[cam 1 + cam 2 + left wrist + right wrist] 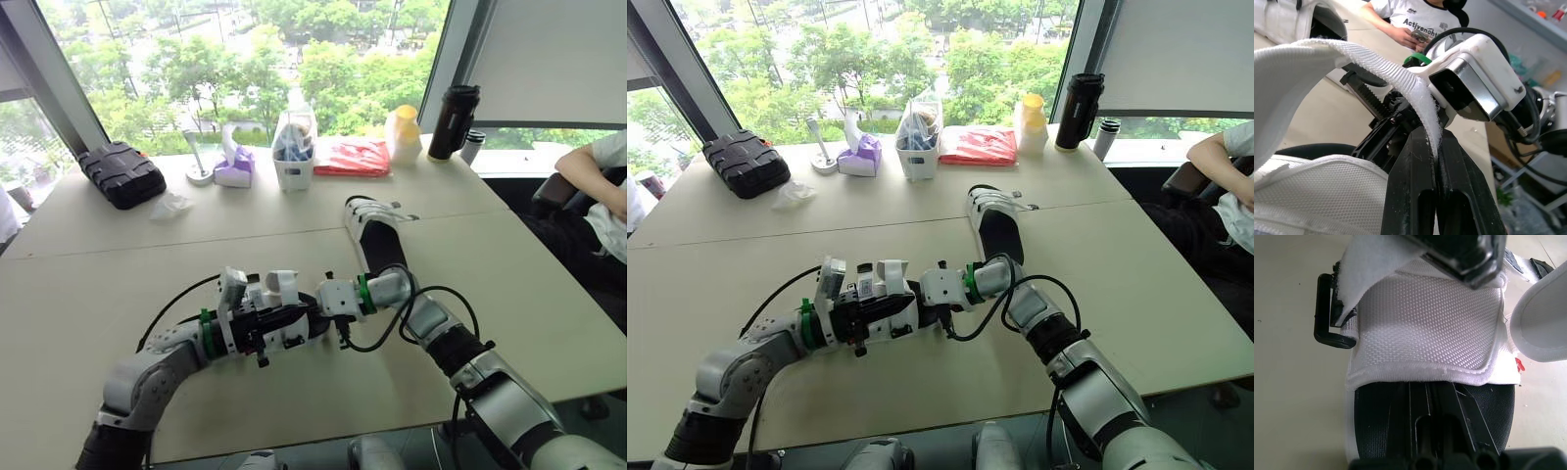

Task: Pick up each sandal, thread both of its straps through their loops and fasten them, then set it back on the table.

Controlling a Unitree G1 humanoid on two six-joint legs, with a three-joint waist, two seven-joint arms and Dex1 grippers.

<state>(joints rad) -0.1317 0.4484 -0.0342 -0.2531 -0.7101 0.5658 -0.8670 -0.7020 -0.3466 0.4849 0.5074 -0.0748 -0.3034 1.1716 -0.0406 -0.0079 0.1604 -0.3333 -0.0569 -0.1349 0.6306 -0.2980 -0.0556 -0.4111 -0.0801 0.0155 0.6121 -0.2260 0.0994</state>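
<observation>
One white-strapped sandal with a black footbed [376,238] lies on the table [88,294] beyond my arms. The other sandal [884,315] is held between my two grippers near the table's front. My left gripper [1434,161] is shut on a white webbing strap [1361,58] that arcs up over the sandal. My right gripper [1432,428] meets the sandal from the right. Its fingers [1415,431] lie pressed together on the black footbed [1374,416], under the white woven band [1425,328]. A black plastic loop [1327,325] sticks out at the band's side.
Along the window edge stand a black case [122,174], a tissue box [235,168], a white tub with a bag [294,155], a red packet [353,157], a yellow bottle [404,132] and a black flask [453,119]. A person's arm [588,162] rests at the right.
</observation>
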